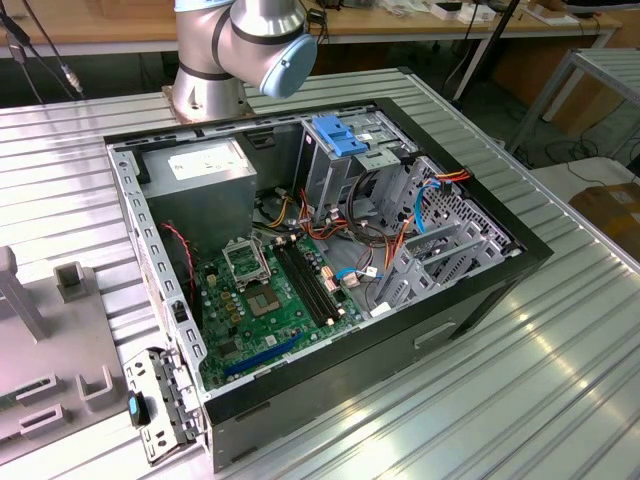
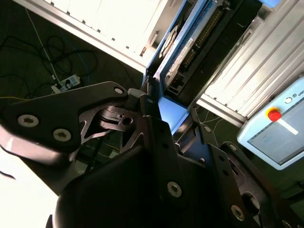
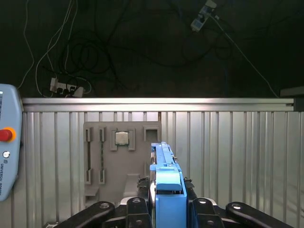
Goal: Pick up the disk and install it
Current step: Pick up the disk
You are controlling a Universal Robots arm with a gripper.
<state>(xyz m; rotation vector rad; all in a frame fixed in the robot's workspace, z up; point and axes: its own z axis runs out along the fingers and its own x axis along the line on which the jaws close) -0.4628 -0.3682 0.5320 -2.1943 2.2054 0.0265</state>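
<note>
My gripper [image 3: 166,205] is shut on the disk [image 3: 165,173], which I see edge-on in the first wrist view with its blue plastic frame between the black fingers [image 3: 135,209]. In the second wrist view the disk [image 2: 187,45] runs away from the gripper [image 2: 161,108], showing a blue side rail and a dark circuit-board face. It hangs over the ribbed metal table [image 3: 228,156], close to a grey fixture plate [image 3: 122,164]. In the exterior view the arm's base [image 1: 240,50] stands behind the open computer case [image 1: 330,250].
Inside the case are a grey drive cage with a blue handle [image 1: 345,140], a power-supply box [image 1: 205,170], a green motherboard [image 1: 270,295] and loose cables. The fixture plate holds a processor chip [image 3: 122,137]. A control pendant with a red button [image 3: 7,142] lies beside the table; cables trail on the floor.
</note>
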